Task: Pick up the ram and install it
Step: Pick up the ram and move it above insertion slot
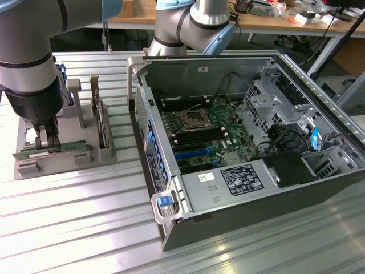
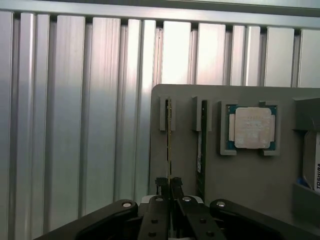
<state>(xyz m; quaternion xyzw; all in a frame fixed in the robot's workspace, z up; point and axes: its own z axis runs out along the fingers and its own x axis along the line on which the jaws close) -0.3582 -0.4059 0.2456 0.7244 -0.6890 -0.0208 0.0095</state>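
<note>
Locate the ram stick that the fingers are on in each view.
Exterior view: ram stands along the gray holder's near edge, at the exterior view's left, between the fingers.
Wrist view: ram edge-on between the fingers, in the slot farthest from the CPU.
Shared landmark: the gray holder.

**Q:** Which surface supports the station?
**A:** A silver, grooved aluminium-profile tabletop [image 1: 68, 222] with parallel slots. Light reflects brightly off its ribs.
**Q:** What stands behind it?
**A:** A light-brown wooden workbench [image 1: 268, 24] along the far side, carrying small mixed items [image 1: 265, 8]. The space beneath it is dark.
</note>
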